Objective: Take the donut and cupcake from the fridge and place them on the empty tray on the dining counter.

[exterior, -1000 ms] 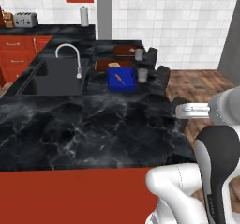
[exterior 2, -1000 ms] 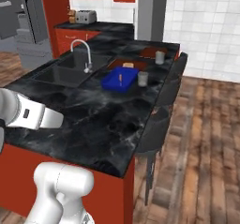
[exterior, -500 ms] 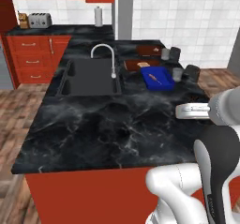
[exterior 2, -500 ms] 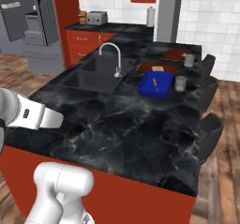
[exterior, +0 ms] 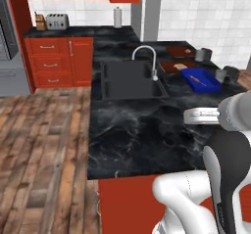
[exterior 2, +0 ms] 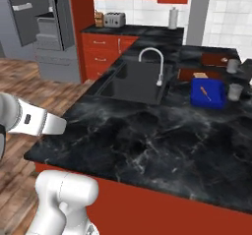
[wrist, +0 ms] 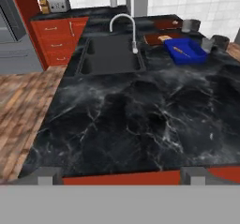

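Black counter [exterior: 142, 130] has slid right across both base views, so the base is swinging toward the fridge [exterior 2: 42, 27] at upper left, door open, donut and cupcake not visible yet; gripper [wrist: 122, 176] spread, empty; tray [exterior 2: 214, 59] far right.
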Robot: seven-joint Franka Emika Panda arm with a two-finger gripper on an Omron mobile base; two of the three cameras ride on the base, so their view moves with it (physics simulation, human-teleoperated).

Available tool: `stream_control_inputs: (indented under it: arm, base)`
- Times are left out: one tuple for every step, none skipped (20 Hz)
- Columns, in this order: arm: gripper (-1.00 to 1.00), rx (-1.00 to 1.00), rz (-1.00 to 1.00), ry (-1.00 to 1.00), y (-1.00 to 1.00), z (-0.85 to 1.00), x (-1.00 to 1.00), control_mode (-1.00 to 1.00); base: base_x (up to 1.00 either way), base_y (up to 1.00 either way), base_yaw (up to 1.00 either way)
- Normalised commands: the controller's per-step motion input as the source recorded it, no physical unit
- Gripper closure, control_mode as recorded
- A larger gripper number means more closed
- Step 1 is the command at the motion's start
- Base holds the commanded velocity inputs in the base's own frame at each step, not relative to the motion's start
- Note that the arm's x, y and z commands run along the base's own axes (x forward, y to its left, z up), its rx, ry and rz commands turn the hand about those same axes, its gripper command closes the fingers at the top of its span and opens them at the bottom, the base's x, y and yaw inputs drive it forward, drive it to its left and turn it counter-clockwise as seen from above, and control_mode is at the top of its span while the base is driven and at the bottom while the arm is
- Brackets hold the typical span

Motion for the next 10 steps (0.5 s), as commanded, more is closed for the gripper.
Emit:
stream_control_inputs:
  arm:
    - [-1.0,0.0,0.0,0.0,0.0,0.0,0.0,1.0]
    - [-1.0,0.0,0.0,0.0,0.0,0.0,0.0,1.0]
    - [-1.0,0.0,0.0,0.0,0.0,0.0,0.0,1.0]
    - [-1.0,0.0,0.0,0.0,0.0,0.0,0.0,1.0]
    - [-1.0,0.0,0.0,0.0,0.0,0.0,0.0,1.0]
    - [-1.0,0.0,0.0,0.0,0.0,0.0,0.0,1.0]
    - [-1.0,0.0,0.0,0.0,0.0,0.0,0.0,1.0]
    - [-1.0,0.0,0.0,0.0,0.0,0.0,0.0,1.0]
    - [-1.0,0.0,0.0,0.0,0.0,0.0,0.0,1.0]
    - [-1.0,0.0,0.0,0.0,0.0,0.0,0.0,1.0]
  base:
    - [0.0,1.0,-0.1]
    - [0.0,1.0,-0.11]
    - [0.0,1.0,-0.11]
    - [0.0,1.0,-0.08]
    - [0.0,1.0,-0.07]
    - [0.0,1.0,-0.07]
    - [0.0,1.0,-0.07]
    - [0.45,1.0,-0.08]
    - [0.75,1.0,-0.09]
    - [0.75,1.0,-0.1]
